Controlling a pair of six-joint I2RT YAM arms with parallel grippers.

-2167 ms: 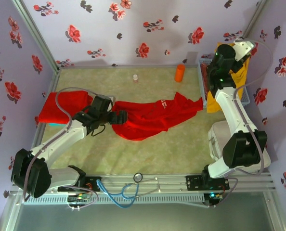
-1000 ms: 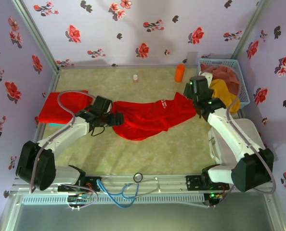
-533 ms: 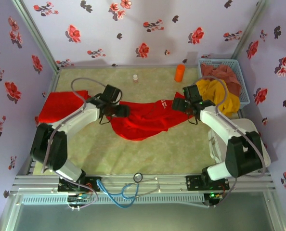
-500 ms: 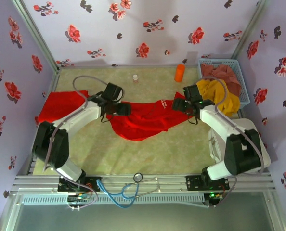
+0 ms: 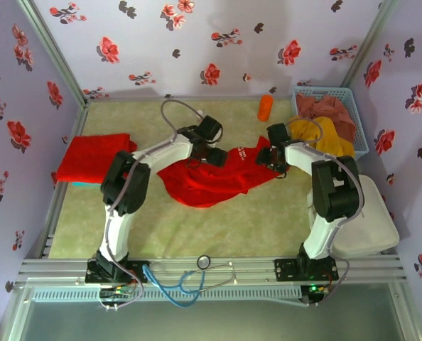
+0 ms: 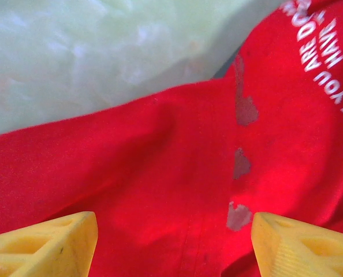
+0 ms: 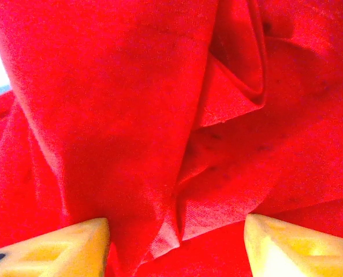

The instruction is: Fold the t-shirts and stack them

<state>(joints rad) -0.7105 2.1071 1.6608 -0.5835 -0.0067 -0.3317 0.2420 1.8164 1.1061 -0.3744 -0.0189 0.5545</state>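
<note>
Soft, crumpled bright red cloth t-shirt (image 5: 209,177) (white lettering!) lies beneath spread-open yellow fingers (image 6: 50,242): left gripper (image 6: 172,245) at twelve o'clock, right gripper (image 7: 176,245) at two.

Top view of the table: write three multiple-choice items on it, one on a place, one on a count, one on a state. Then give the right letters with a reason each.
1. Where does the folded red shirt lie?
A. at the left edge of the table
B. inside a basket
C. on the near rail

2. How many red shirts are on the table?
A. one
B. two
C. four

3. How does the lettered shirt in the middle lie?
A. neatly folded
B. rolled into a tube
C. rumpled and spread out

Answers:
1 A: it lies flat beside the left wall.
2 B: one is folded at the left and one lies in the middle.
3 C: its cloth is creased and its outline is uneven.
</note>
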